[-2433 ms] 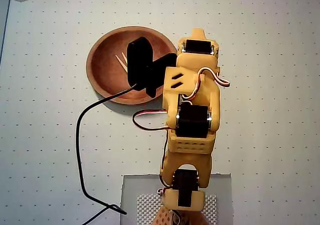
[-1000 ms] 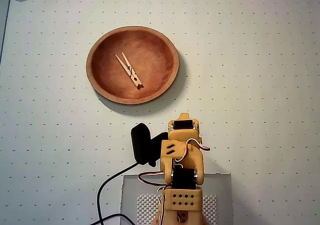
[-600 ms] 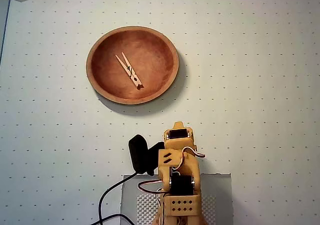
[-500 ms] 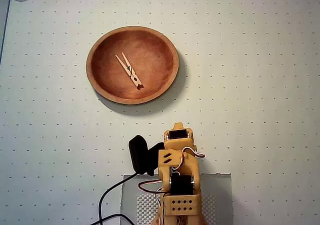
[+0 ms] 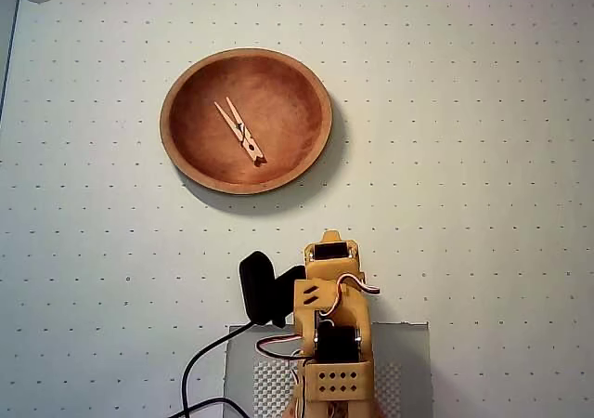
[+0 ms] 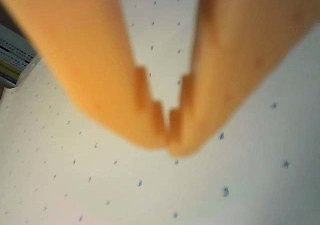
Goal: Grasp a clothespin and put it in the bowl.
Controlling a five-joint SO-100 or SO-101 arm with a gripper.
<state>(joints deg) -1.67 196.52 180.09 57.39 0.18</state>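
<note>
Clothespin (image 5: 240, 132) lies inside the bowl (image 5: 182, 163), well apart from the clenched, empty pincer (image 6: 169, 132) near the tabletop's (image 5: 483, 158) bottom edge.

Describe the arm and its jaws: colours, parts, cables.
The arm is yellow-orange plastic with black servo blocks, white-and-red wires looping along it and a black cable trailing off. A black camera module sits beside it. In the wrist view the gripper has two orange fingers with stepped inner edges.
</note>
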